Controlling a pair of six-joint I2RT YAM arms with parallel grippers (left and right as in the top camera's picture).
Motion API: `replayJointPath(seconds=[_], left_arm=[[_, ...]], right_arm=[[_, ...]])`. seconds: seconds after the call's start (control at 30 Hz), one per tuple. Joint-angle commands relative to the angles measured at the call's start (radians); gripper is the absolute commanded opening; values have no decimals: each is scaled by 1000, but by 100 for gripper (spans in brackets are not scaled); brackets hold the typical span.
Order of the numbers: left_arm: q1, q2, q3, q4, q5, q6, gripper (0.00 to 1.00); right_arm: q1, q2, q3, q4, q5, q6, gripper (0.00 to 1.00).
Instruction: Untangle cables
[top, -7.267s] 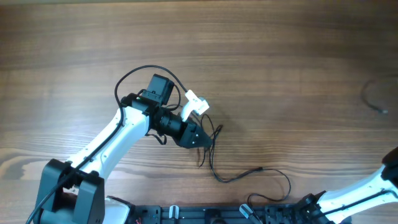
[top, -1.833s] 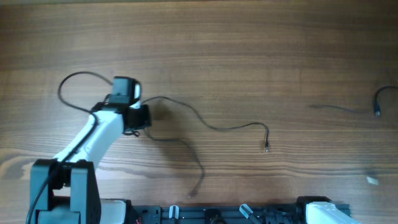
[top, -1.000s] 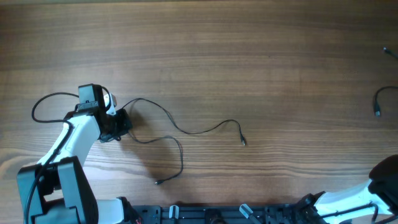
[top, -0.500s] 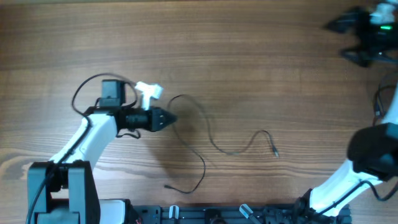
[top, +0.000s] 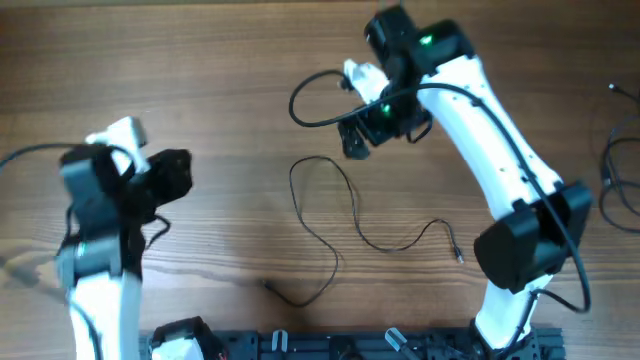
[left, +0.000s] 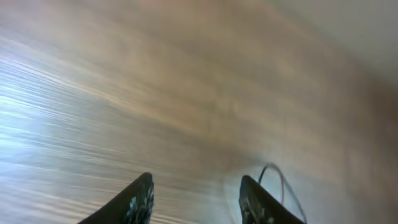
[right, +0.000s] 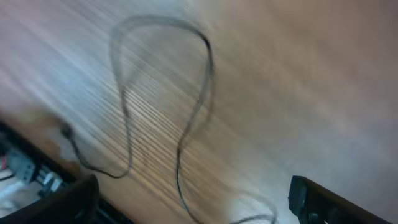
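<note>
A thin black cable (top: 358, 225) lies loose on the wooden table as one open loop; its two plug ends lie apart near the front. My right gripper (top: 353, 140) hangs just above and behind the loop's top, open and empty. The right wrist view shows the loop (right: 210, 74) below its wide-open fingers (right: 193, 199). My left gripper (top: 178, 172) is at the left, well clear of the cable, open and empty. In the left wrist view its fingers (left: 196, 190) are apart, with a bit of the cable (left: 280, 177) to the right.
More thin black wire (top: 606, 165) lies at the table's right edge. A thicker black robot cable (top: 300, 95) loops out from the right arm. The arm bases stand along the front edge (top: 330, 345).
The right arm has swung from the far right corner to the middle, above the cable's loop. The left arm has pulled back to the left. The cable has shifted slightly.
</note>
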Motion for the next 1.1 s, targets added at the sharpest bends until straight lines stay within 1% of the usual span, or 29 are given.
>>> replayJointPath(seconds=[0.0, 0.07, 0.13, 0.27, 0.33, 0.43, 0.47, 0.6, 0.73, 0.87, 0.9, 0.93, 0.97, 1.0, 1.07], left_arm=[[12, -203, 6, -66, -53, -29, 48], [12, -283, 6, -108, -35, -29, 48], [12, -333, 6, -167, -26, -29, 46], [12, -339, 6, -271, 15, -19, 44], [12, -339, 6, -298, 77, 26, 43], [12, -339, 6, -309, 94, 28, 43], [12, -339, 6, -309, 94, 28, 43], [12, -339, 6, -309, 94, 28, 44], [12, -339, 6, -309, 94, 28, 44], [12, -339, 6, -310, 94, 28, 44], [12, -339, 6, -312, 94, 28, 43], [12, -339, 6, -314, 94, 28, 43], [12, -339, 6, -315, 94, 28, 43], [12, -339, 6, -316, 94, 28, 43], [12, -339, 6, -316, 94, 28, 43]], right_arm=[[21, 22, -179, 96, 59, 201, 99], [48, 22, -275, 162, 24, 221, 99], [108, 22, -377, 264, -44, 223, 100], [204, 22, -502, 418, -51, 271, 100], [227, 22, -561, 484, -51, 296, 99], [233, 22, -622, 562, -92, 286, 100], [233, 22, -636, 586, -153, 246, 100], [252, 22, -644, 626, -347, 133, 100], [306, 22, -644, 641, -346, 139, 100], [358, 22, -644, 620, -322, 147, 100], [367, 22, -648, 617, -303, 176, 96], [370, 22, -650, 603, -261, 212, 67], [370, 22, -651, 591, -242, 222, 53], [370, 22, -651, 576, -239, 222, 50], [370, 22, -650, 542, -231, 222, 48]])
